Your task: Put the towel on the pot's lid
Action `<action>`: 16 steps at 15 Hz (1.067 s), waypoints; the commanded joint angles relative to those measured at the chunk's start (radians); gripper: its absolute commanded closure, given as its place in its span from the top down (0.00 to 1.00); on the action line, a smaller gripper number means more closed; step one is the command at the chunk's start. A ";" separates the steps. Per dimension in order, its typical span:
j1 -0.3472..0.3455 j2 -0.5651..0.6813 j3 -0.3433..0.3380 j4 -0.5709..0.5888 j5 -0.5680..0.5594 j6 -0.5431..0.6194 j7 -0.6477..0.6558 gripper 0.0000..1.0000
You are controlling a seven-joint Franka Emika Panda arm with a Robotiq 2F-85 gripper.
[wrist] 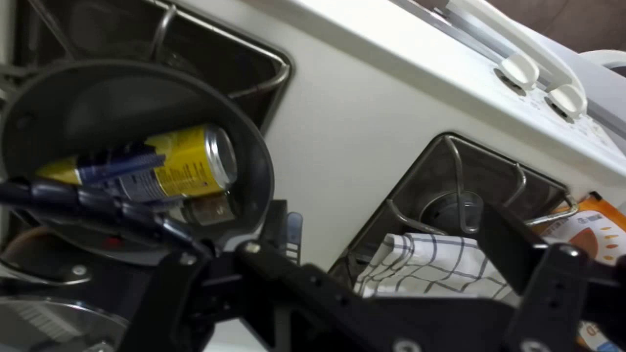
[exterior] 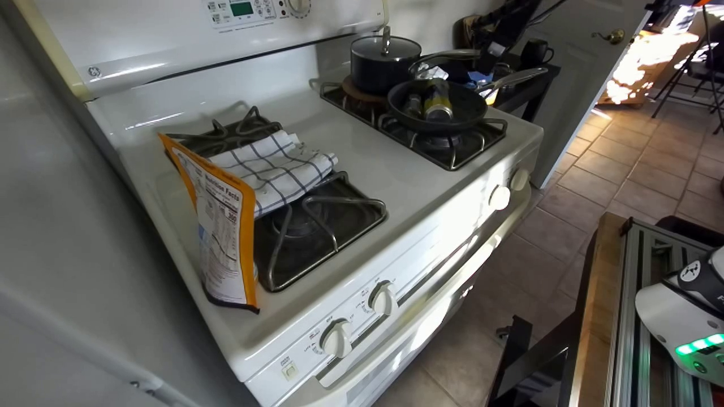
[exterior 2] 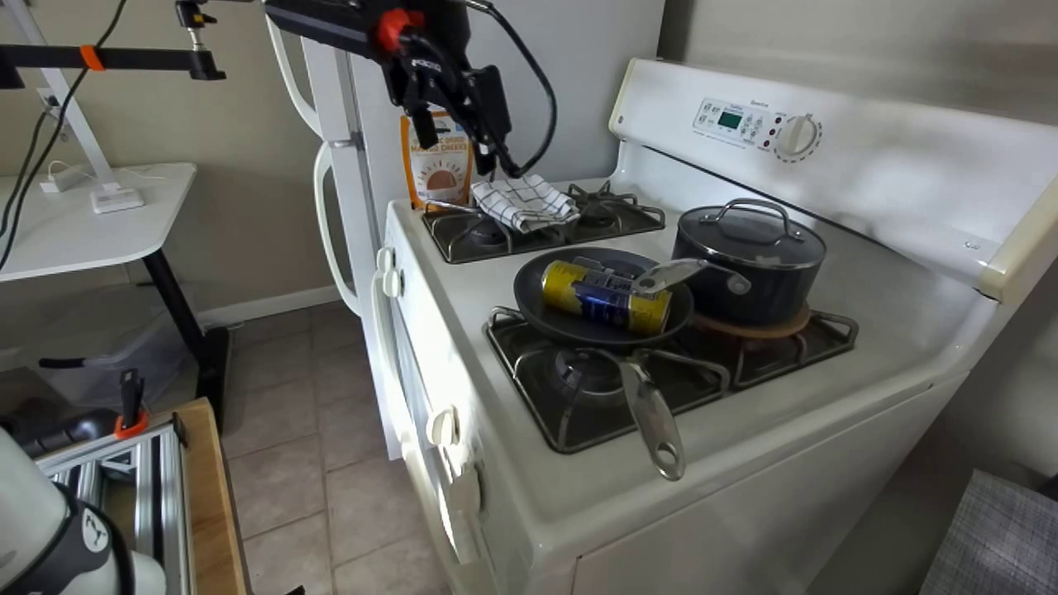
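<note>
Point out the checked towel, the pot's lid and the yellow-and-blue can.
Checked towel [exterior: 277, 169]: in an exterior view, the middle of its folded cloth.
Pot's lid [exterior 2: 748, 240]: in an exterior view, its dark top.
Yellow-and-blue can [wrist: 188, 159]: in the wrist view, its yellow side.

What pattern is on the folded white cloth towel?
The folded white cloth towel has a grid of dark blue-grey lines, showing best in an exterior view.

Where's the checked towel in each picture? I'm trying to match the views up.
In an exterior view: towel left of centre, partly behind the orange-edged pouch.
In an exterior view: towel above centre, right of the pouch.
In the wrist view: towel right of centre and low, partly covered by the claw.
Shared landmark: the pouch, near the towel in all three.
</note>
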 commanded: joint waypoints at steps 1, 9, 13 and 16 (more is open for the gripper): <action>0.062 0.214 -0.061 0.176 0.120 -0.005 -0.161 1.00; 0.015 0.250 -0.015 0.204 0.116 0.001 -0.137 1.00; 0.059 0.392 -0.035 0.262 0.360 0.151 -0.178 1.00; 0.068 0.514 -0.036 0.335 0.600 0.152 -0.302 1.00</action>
